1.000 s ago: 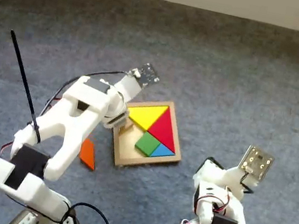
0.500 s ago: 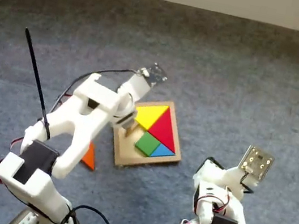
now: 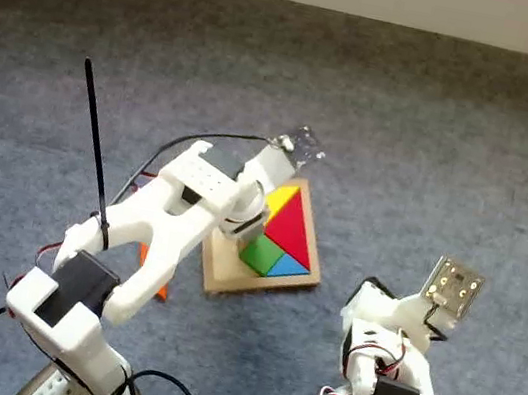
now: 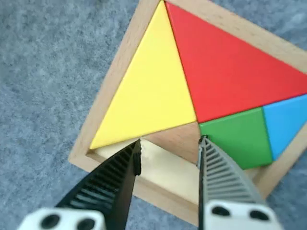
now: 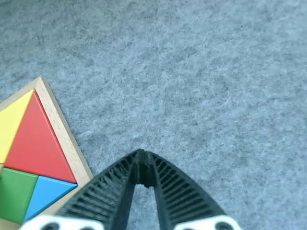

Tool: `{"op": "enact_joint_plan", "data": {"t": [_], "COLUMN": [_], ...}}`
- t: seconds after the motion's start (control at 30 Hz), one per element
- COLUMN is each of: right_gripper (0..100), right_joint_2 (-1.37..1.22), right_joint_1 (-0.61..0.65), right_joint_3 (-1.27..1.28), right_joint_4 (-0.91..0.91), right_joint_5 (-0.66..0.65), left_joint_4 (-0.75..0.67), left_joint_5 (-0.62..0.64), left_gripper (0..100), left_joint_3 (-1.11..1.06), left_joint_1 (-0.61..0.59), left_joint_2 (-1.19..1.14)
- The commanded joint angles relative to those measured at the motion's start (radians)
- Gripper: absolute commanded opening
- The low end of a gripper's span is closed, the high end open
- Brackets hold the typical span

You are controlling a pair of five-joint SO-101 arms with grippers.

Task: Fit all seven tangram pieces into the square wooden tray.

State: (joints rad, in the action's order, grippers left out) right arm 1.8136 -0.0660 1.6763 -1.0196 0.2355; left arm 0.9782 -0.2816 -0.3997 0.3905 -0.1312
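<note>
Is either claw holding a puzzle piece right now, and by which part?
Nothing is held. The left gripper is open above the wooden tray, a pale piece lying beneath it; the right gripper is shut on nothing, over the carpet.

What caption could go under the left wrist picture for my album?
Open left gripper poised above the wooden tray, near its yellow triangle, red triangle, green square and blue piece.
</note>
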Motion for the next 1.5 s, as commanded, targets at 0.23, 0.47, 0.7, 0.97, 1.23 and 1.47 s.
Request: {"op": "enact_joint_plan", "data": {"t": [0.23, 0.47, 0.7, 0.97, 1.23, 1.47], "right_gripper": [0.5, 0.5, 0.5, 0.5, 0.5, 0.5], "right_joint_2": [0.012, 0.012, 0.012, 0.012, 0.012, 0.012], "right_joint_1": [-0.013, -0.013, -0.013, -0.013, -0.013, -0.013], "right_joint_3": [0.099, 0.099, 0.099, 0.099, 0.099, 0.099], "right_joint_4": [0.025, 0.025, 0.025, 0.025, 0.025, 0.025], "right_joint_5": [-0.009, -0.009, -0.009, -0.009, -0.009, -0.009], "left_joint_4": [0.233, 0.331, 0.327, 0.334, 0.334, 0.302], "left_joint_5": [0.026, 0.021, 0.025, 0.018, 0.026, 0.149], "left_gripper": [20, 20, 33, 33, 33, 33], "left_joint_3": [0.056, 0.033, -0.048, -0.056, -0.228, -0.292], "left_joint_1": [-0.028, -0.294, -0.519, -0.598, -0.561, -0.487], "left_joint_2": [0.344, 0.521, 0.458, 0.268, 0.229, 0.222]}}
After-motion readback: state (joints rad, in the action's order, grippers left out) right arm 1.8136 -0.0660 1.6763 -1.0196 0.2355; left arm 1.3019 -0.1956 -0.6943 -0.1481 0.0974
